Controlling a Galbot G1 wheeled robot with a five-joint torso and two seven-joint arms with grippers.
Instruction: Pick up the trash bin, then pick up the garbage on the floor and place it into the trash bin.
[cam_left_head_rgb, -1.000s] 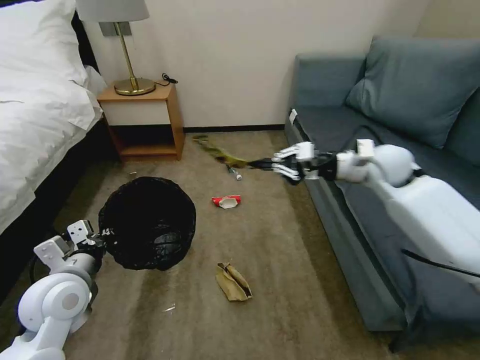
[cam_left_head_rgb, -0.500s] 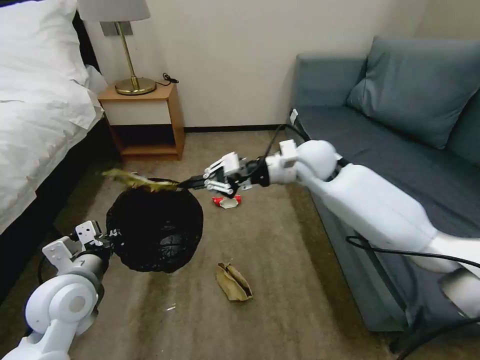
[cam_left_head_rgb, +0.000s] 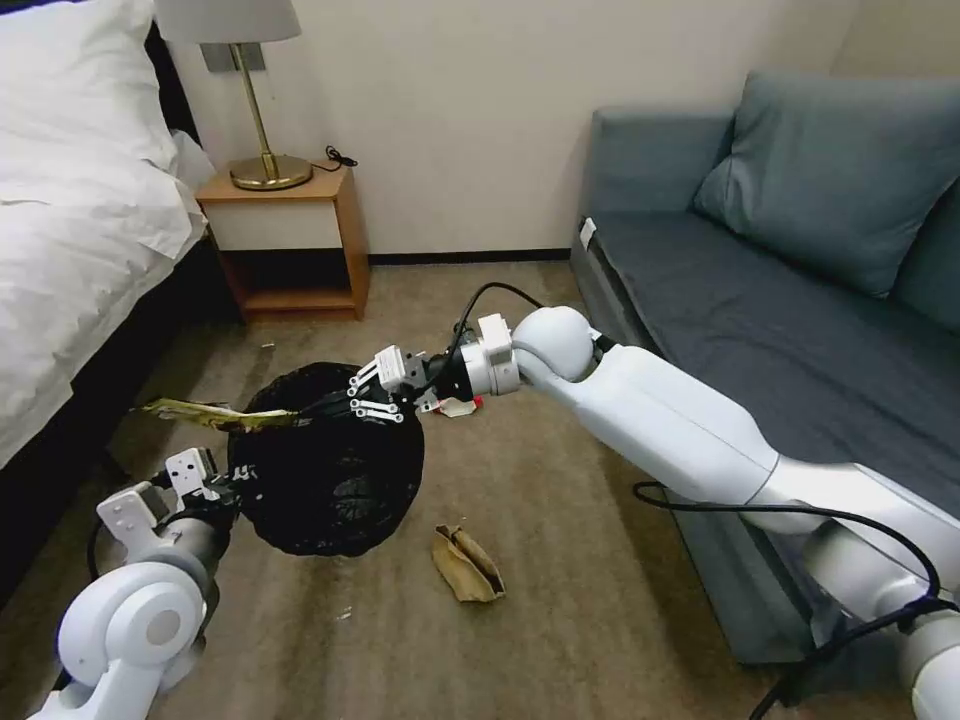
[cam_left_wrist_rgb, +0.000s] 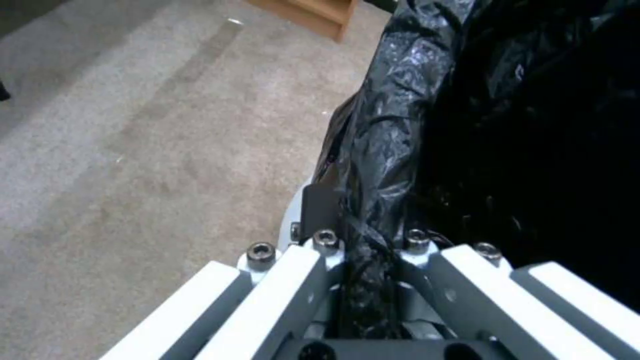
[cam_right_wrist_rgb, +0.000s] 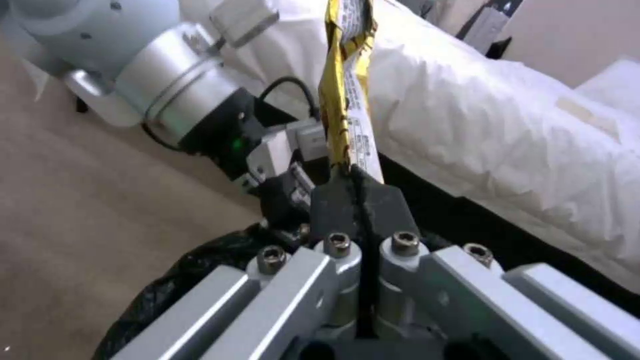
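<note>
I have one trash bin (cam_left_head_rgb: 335, 480), black-lined, held off the carpet (cam_left_head_rgb: 560, 600) by my left hand (cam_left_head_rgb: 222, 487), whose fingers are clamped tight on the bag-covered rim (cam_left_wrist_rgb: 373, 200). My right hand (cam_left_head_rgb: 330, 407) is stretched out over the bin's mouth, pinched closed on one end of the yellow-white snack wrapper (cam_left_head_rgb: 205, 414), which sticks out flat past the bin's rim on the side toward the bed (cam_left_head_rgb: 70, 250); in the right wrist view the wrapper (cam_right_wrist_rgb: 347, 85) stands straight out from the closed fingertips (cam_right_wrist_rgb: 337, 205). On the carpet I count three more pieces: one crumpled tan paper bag (cam_left_head_rgb: 466, 566) just beside the bin on the side toward the sofa (cam_left_head_rgb: 760, 330), one red-and-white packet (cam_left_head_rgb: 462, 405), partly hidden behind my right wrist, between the bin and the sofa, and one small tube behind my right wrist.
</note>
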